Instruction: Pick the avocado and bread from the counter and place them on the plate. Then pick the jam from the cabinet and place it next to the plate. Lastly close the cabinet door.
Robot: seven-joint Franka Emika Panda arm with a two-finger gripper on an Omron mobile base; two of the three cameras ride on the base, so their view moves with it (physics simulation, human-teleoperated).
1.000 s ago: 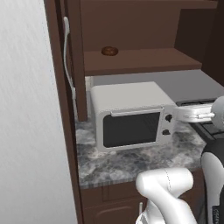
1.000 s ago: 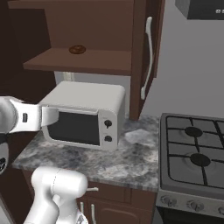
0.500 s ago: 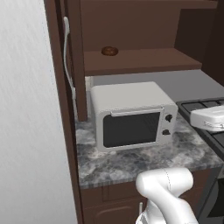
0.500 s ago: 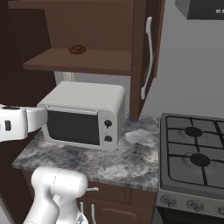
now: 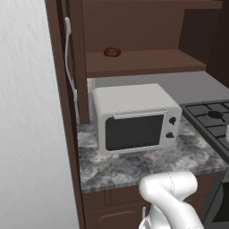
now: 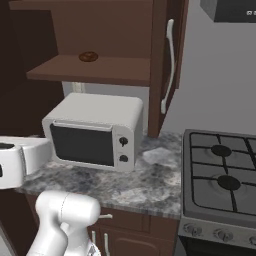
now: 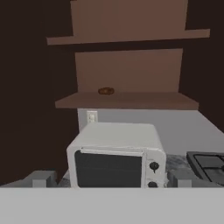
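Observation:
The cabinet stands open above the counter, and its door is swung out with a long silver handle. A dark brown round lump lies alone on the inner shelf. In the hand view my gripper is open, its fingertips wide apart with nothing between them. It faces the microwave and the shelf from some distance. The avocado, bread, plate and jam are out of view.
A white microwave fills the counter under the cabinet. A gas stove adjoins the counter on the right. A pale wall panel borders the left. A white arm link reaches across the left edge of the right base view.
The arm's forward part has swung away from in front of the microwave, sliding off the right edge of the left base view and toward the left edge of the right base view. The gripper stays open.

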